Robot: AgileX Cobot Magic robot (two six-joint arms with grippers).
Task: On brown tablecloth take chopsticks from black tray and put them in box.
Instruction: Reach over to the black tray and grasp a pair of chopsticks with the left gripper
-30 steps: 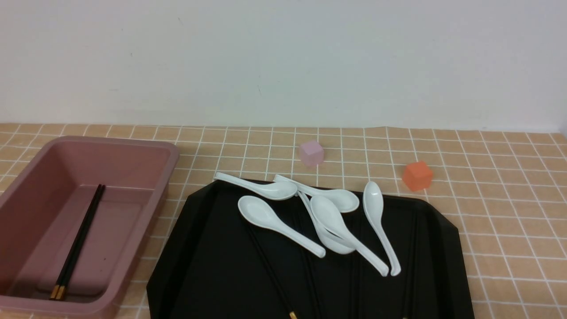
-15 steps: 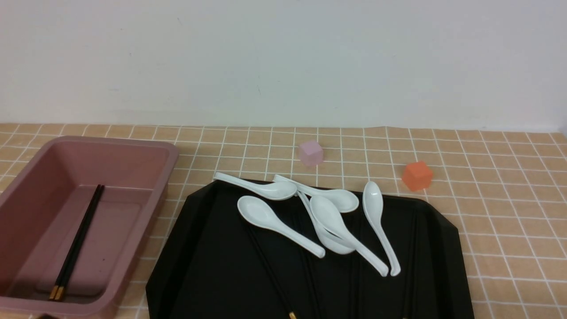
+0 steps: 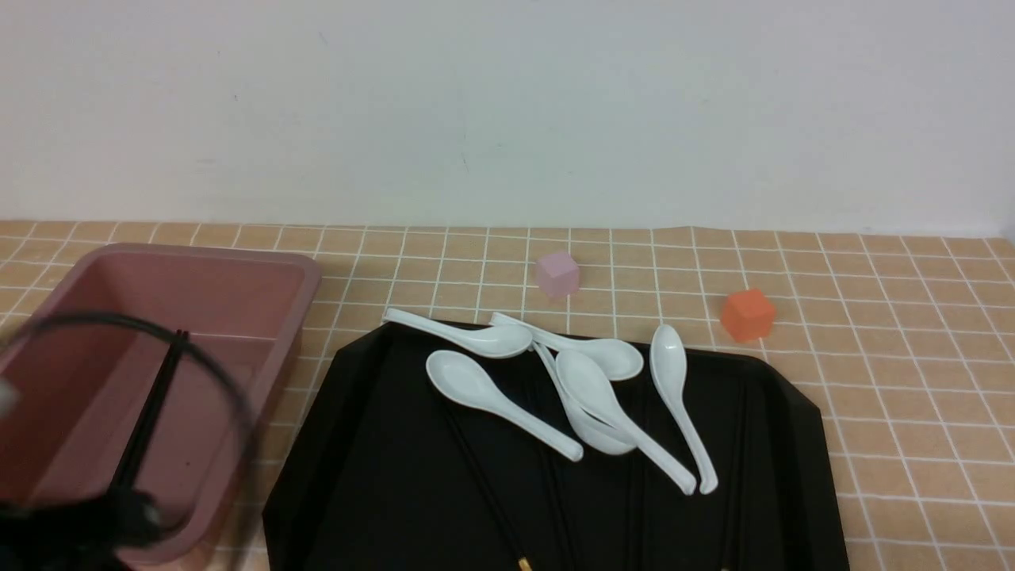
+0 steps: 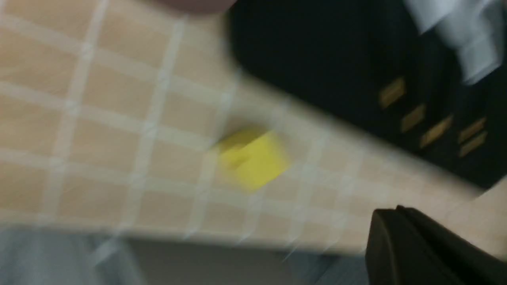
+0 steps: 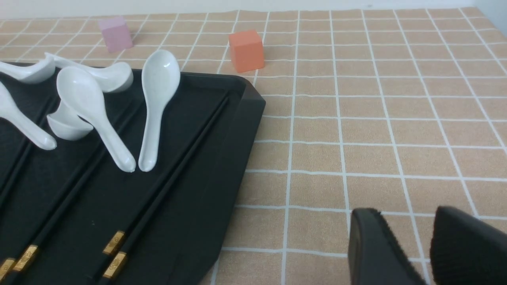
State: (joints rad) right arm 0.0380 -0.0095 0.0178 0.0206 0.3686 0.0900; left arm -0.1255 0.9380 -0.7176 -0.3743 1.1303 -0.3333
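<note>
The black tray (image 3: 381,476) lies on the brown tablecloth (image 3: 872,357). Several black chopsticks (image 3: 484,484) lie along it, some under white spoons (image 3: 492,400). Their gold bands show in the right wrist view (image 5: 115,242) and, blurred, in the left wrist view (image 4: 412,118). The pink box (image 3: 238,270) stands at the left with two chopsticks (image 3: 158,381) inside. My left arm (image 3: 71,523) is a dark blur in front of the box. My left gripper (image 4: 396,211) shows as one dark shape, blurred. My right gripper (image 5: 408,221) is open and empty over bare cloth, right of the tray (image 5: 237,130).
A pink cube (image 3: 557,274) and an orange cube (image 3: 746,314) sit behind the tray. A yellow cube (image 4: 251,158) lies near the cloth's front edge, beside the tray's corner. A black cable loop (image 3: 222,381) hangs across the box. A white wall stands behind.
My left arm and its cable have come up into the front view at the lower left, in front of the box. Nothing on the table has moved.
</note>
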